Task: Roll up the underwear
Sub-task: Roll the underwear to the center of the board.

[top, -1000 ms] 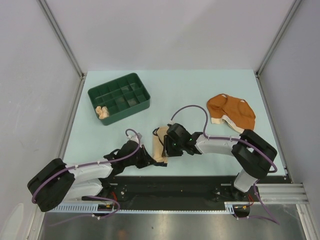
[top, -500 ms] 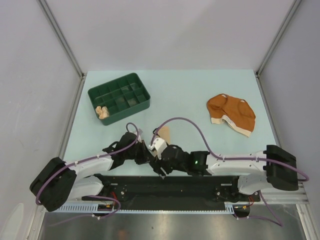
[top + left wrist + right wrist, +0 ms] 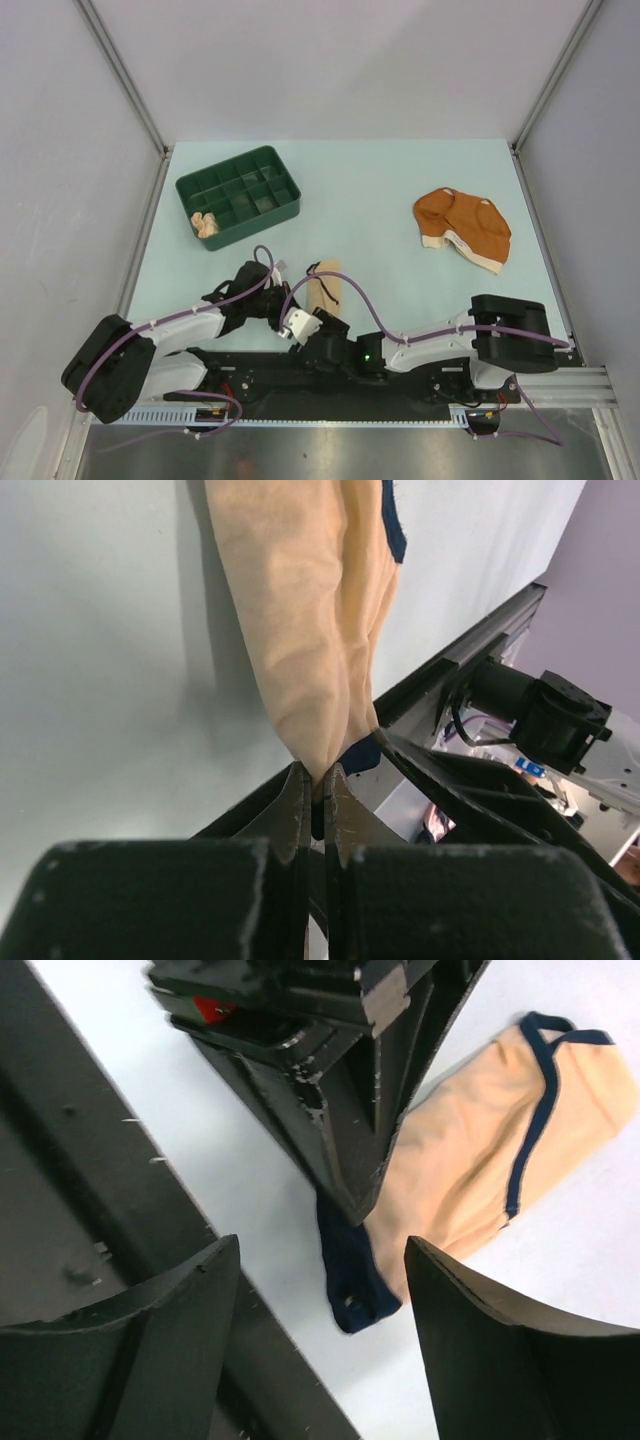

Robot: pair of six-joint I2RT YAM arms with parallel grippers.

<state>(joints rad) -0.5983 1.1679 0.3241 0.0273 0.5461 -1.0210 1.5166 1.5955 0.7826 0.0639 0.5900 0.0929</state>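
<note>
The cream underwear with dark trim (image 3: 328, 285) lies as a long folded strip near the table's front edge. My left gripper (image 3: 318, 772) is shut on its near end (image 3: 470, 1150); in the top view the left gripper (image 3: 280, 313) sits just left of the strip. My right gripper (image 3: 320, 1250) stands open, low over the table's near edge, with nothing between its fingers (image 3: 190, 1330); a dark trim end (image 3: 352, 1280) lies ahead of it. In the top view the right gripper (image 3: 305, 322) is beside the left one. The rust-orange underwear (image 3: 462, 226) lies spread at the right. A pale peach roll (image 3: 205, 224) sits in a tray compartment.
The dark green compartment tray (image 3: 245, 170) stands at the back left. My right arm (image 3: 440, 335) stretches low along the black front rail (image 3: 400, 378). Metal frame posts (image 3: 150, 130) and grey walls bound the table on both sides.
My right gripper has opened, let go of the cream underwear and swung down-left to the front edge. The left gripper stays shut on the strip's near end.
</note>
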